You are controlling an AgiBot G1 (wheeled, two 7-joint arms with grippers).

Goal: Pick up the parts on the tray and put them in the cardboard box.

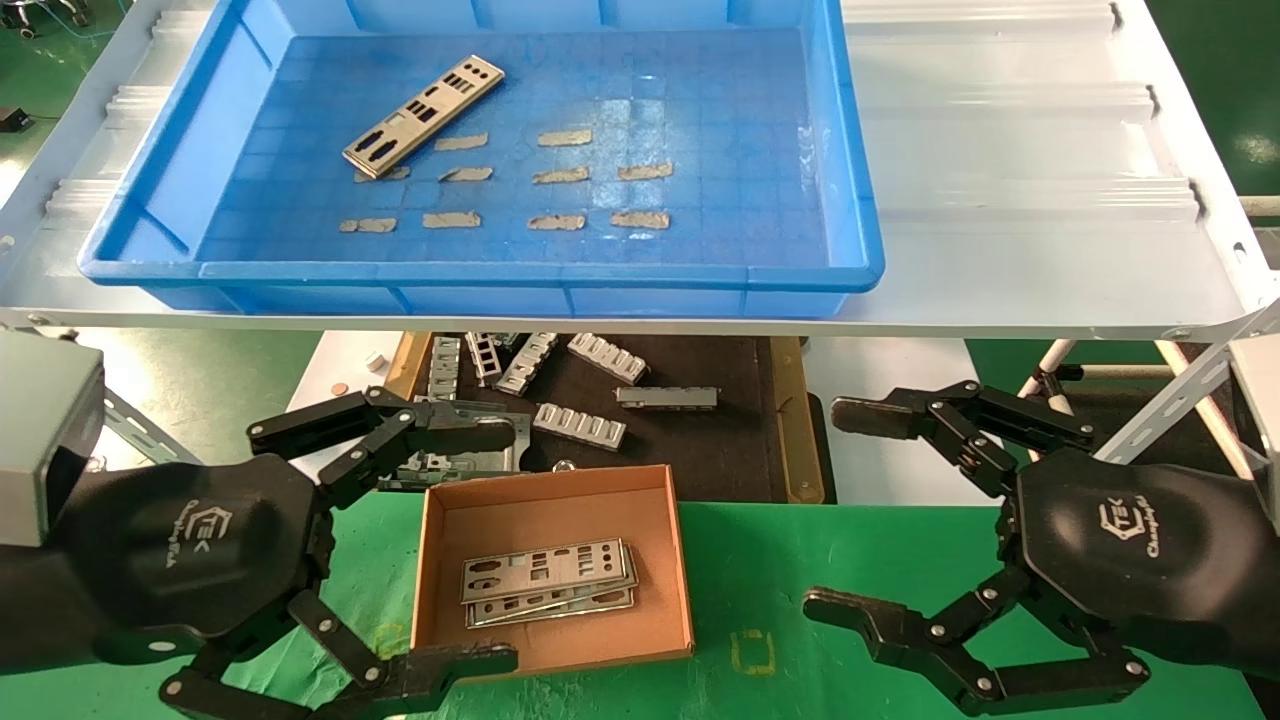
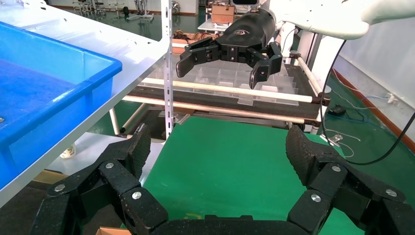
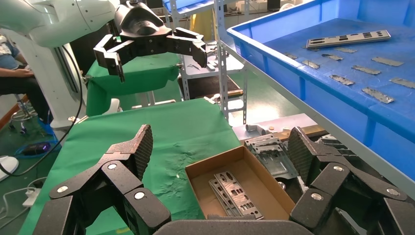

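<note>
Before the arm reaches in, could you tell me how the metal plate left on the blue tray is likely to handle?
The plate looks thin and punched with cut-outs, so probably light and slightly springy. It lies flat on the tray floor, so getting a finger under an edge may be hard, and it may slide.

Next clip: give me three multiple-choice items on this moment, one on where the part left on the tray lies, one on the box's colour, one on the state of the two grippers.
1. Where does the one part still on the tray lie?
A. rear left of the floor
B. front right corner
C. on the rim

2. What colour is the cardboard box?
A. white
B. brown
C. blue

3. How are the grippers?
A. both shut on parts
B. left shut on a part, right open
C. both open, holding nothing

Answers:
1 A: the part lies slantwise at the tray's rear left.
2 B: the cardboard box has brown walls, with plates stacked inside.
3 C: left gripper and right gripper have their fingers spread, empty.
</note>
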